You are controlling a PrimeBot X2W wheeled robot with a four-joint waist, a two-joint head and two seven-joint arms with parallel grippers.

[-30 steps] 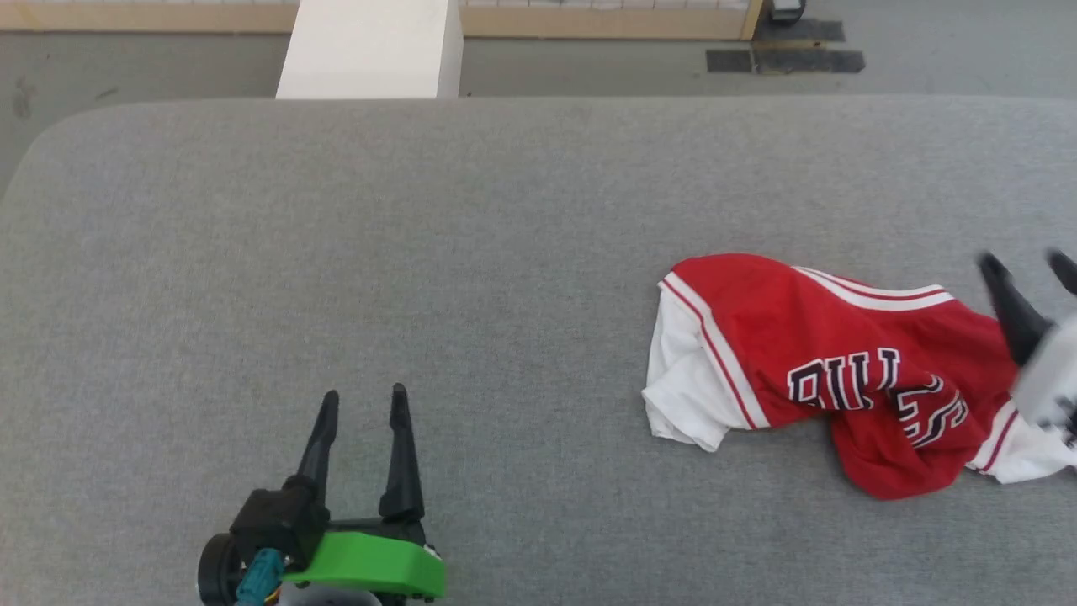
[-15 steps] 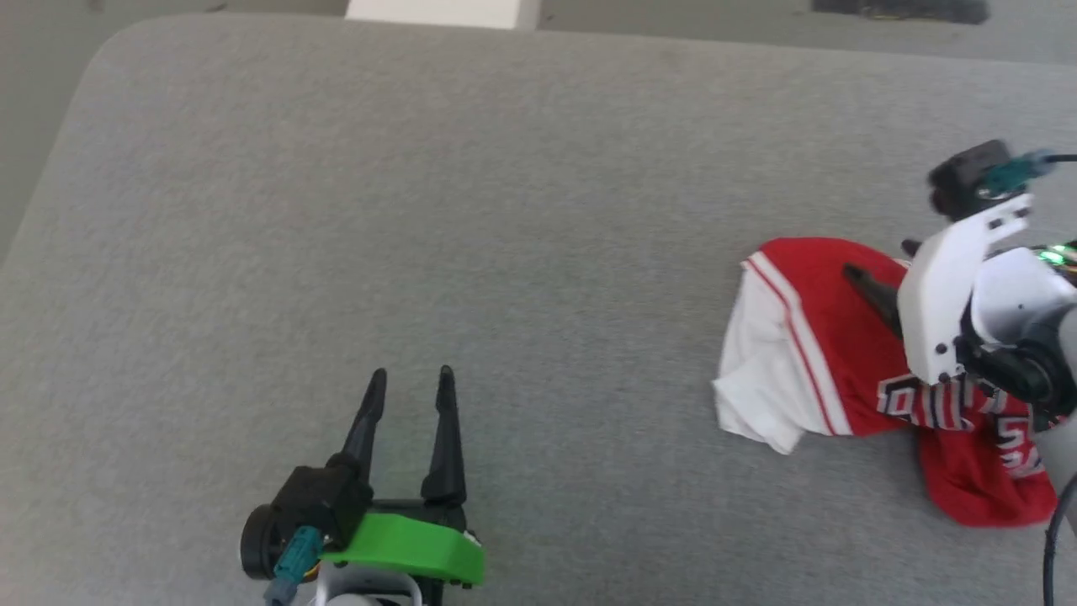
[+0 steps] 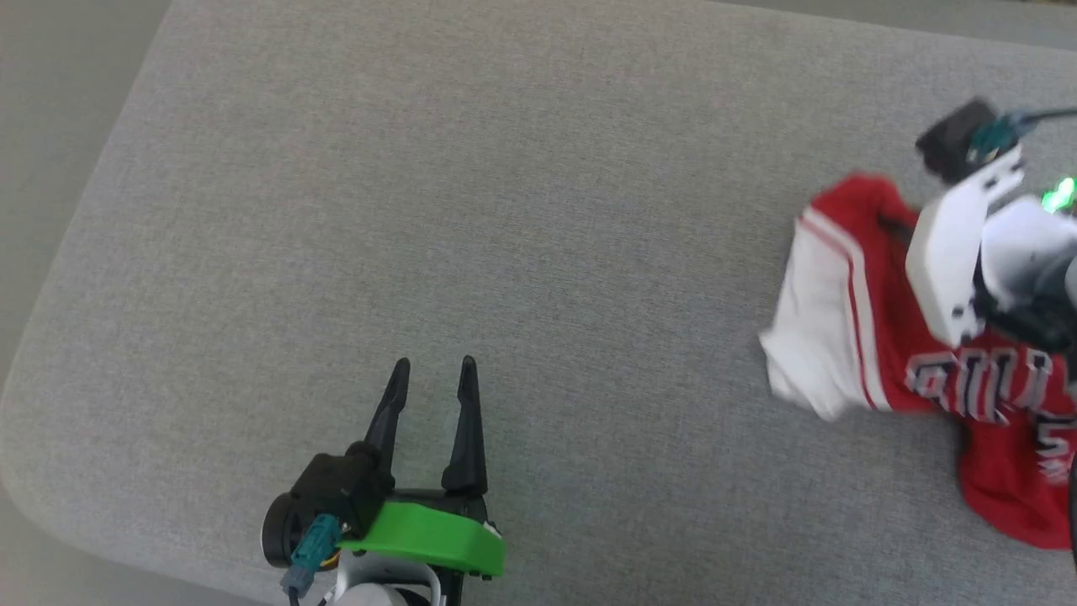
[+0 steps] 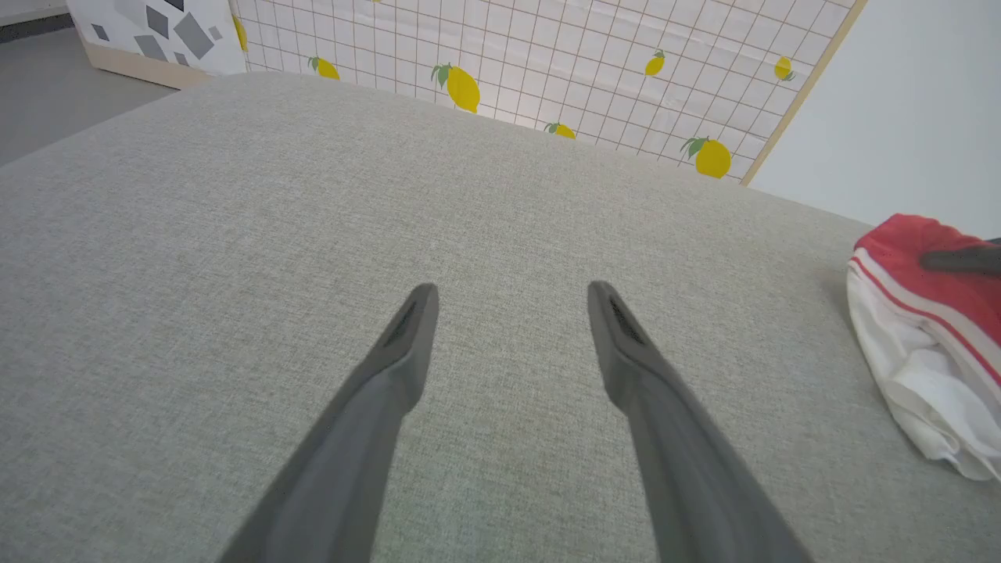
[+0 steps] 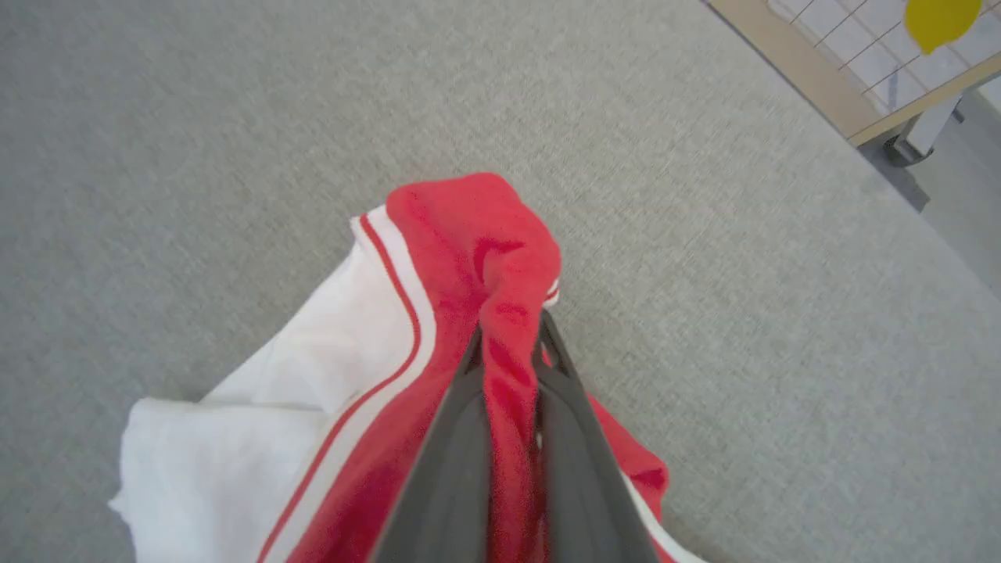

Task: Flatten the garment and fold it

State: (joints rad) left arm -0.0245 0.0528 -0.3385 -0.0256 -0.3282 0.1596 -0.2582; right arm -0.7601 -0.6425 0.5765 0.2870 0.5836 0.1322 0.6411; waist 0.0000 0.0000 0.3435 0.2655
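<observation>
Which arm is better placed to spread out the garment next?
The right. The right gripper is shut on a red fold of the garment, while the left gripper stands open over the grey surface, well apart from it.

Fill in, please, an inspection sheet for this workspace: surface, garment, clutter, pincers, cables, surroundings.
Surface: grey fabric pad, rounded corners.
Job's things: garment, red with a white sleeve, crumpled on the robot's right side, not flattened.
Clutter: nothing seen.
Pincers: left pincer open over bare pad, apart from the garment; right pincer shut on a raised red fold of the garment.
Cables: left-wrist teal plug with a short lead; right-wrist teal plug with a dark cable.
Surroundings: grey floor; lemon-print grid panel beyond the pad.
</observation>
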